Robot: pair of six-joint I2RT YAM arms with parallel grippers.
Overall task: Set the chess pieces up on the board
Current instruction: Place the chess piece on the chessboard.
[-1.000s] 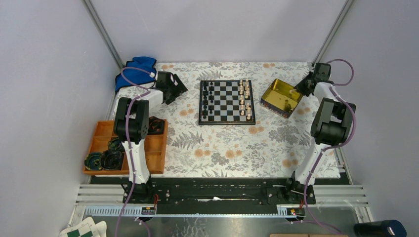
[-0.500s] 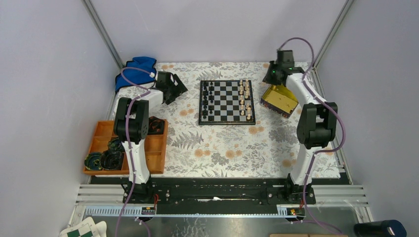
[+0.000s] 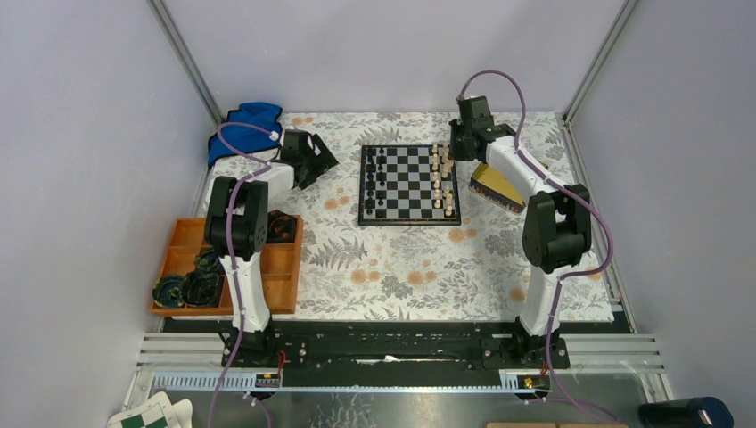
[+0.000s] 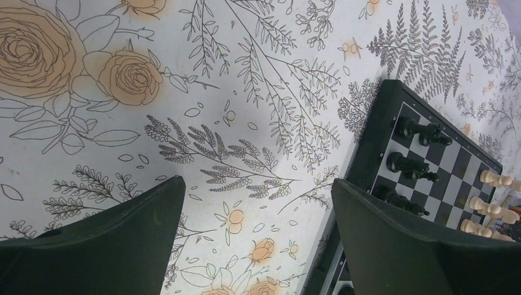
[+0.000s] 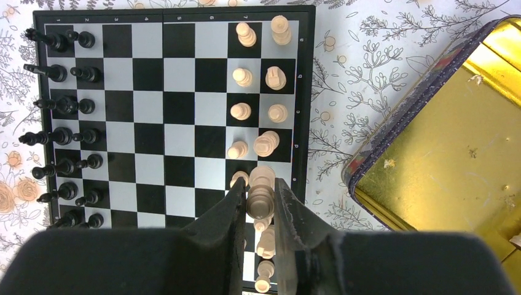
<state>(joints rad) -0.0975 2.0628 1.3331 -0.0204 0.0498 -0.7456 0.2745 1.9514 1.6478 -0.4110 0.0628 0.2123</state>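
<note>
The board (image 5: 178, 101) lies on the flowered desk (image 3: 401, 267) at its far side, and the gold tin (image 5: 442, 141) lies just beside its right edge, I think so that loose pieces are near the arm which fetches them. The black pieces (image 5: 61, 104) stand upright in two files along the left edge of the board, and the pale pieces (image 5: 276, 78) stand in two files along the right edge, so each colour has its own side. The right end effector (image 5: 258, 192) hovers above the pale side, and its fingers (image 5: 289, 215) are only partly open, pinching one pale piece (image 5: 260, 203) between them. The piece seems to be held by its upper part with the base pointing down at the squares, which I judge is the way that allows to put it upright on a free square. Some squares of the pale files are hidden under the fingers, so I cannot tell which one is free. The left end effector (image 4: 257, 183) is spread fully wide, holds nothing, and hangs over bare desk just beside the left edge of the board, probably kept off the board so as not to disturb the black pieces
</note>
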